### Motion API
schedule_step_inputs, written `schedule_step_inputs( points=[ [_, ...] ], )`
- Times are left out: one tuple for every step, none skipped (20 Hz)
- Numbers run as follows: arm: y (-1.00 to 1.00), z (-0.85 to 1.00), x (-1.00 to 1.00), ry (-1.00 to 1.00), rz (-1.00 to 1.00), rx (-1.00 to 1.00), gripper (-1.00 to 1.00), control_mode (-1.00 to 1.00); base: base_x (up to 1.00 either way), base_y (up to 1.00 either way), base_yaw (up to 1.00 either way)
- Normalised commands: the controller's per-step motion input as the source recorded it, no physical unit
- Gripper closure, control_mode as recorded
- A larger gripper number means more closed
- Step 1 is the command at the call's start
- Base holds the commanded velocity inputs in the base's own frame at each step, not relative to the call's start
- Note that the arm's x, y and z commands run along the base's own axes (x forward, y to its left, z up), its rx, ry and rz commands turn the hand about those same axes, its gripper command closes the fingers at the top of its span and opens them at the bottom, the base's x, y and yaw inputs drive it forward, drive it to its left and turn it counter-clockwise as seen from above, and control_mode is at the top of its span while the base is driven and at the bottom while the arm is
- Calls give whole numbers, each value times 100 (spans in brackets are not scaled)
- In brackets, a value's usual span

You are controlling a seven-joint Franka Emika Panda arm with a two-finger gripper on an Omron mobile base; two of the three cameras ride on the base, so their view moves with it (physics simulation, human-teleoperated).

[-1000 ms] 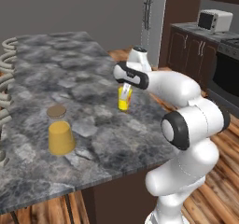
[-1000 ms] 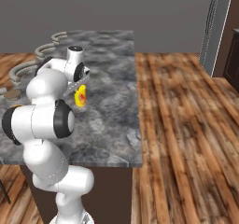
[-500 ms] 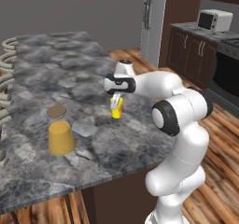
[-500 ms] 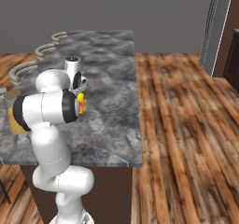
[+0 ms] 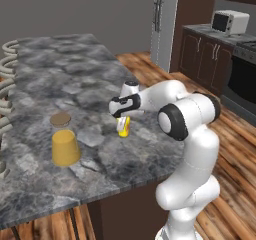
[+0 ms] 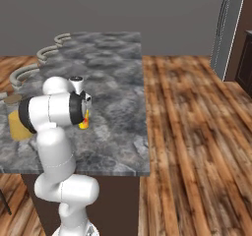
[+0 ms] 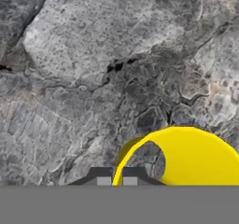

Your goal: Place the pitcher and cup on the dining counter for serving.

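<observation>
The small yellow cup point(image 5: 123, 127) is down at the grey marbled top of the dining counter point(image 5: 75, 74), near its right edge. My gripper point(image 5: 121, 117) reaches down onto it from above and is shut on the cup's rim. The hand view looks into the cup point(image 7: 200, 162), with its thin wall pinched between my gripper's point(image 7: 116, 177) two fingertips. The orange-yellow pitcher point(image 5: 64, 144) with its brown lid stands upright on the same top, left of the cup and apart from it. From the right base view a sliver of the cup point(image 6: 84, 123) and part of the pitcher point(image 6: 17, 123) show beside my arm.
Thin metal stools point(image 5: 7, 51) line the counter's far left side, seen again as stools point(image 6: 49, 50). Wooden floor point(image 6: 197, 132) lies right of the counter. Dark cabinets with a microwave point(image 5: 230, 20) and a tall fridge point(image 5: 165, 19) stand at the back right.
My arm has folded down and brought the cup from above the counter to the stone top, a little closer to the pitcher. The pitcher has stayed put.
</observation>
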Motion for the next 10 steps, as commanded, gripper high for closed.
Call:
schedule_step_inputs(
  points=[
    [0,-48,-1,0,0,0,100,-100,0,0,0],
    [0,-38,0,0,0,0,100,-100,0,0,0],
    [0,-21,0,0,0,0,-100,-100,0,0,0],
    [0,-15,0,0,0,0,-100,-100,0,0,0],
    [0,-1,4,5,0,0,-100,-100,0,0,0],
    [0,0,12,9,0,0,-100,-100,0,0,0],
    [0,0,0,0,0,0,-100,-100,0,0,0],
    [0,11,-21,-1,0,0,-100,-100,0,0,0],
    [0,31,-31,-9,-4,0,-100,-100,0,0,0],
    [0,64,-36,-13,-6,0,-100,-100,0,0,0]
  ],
)
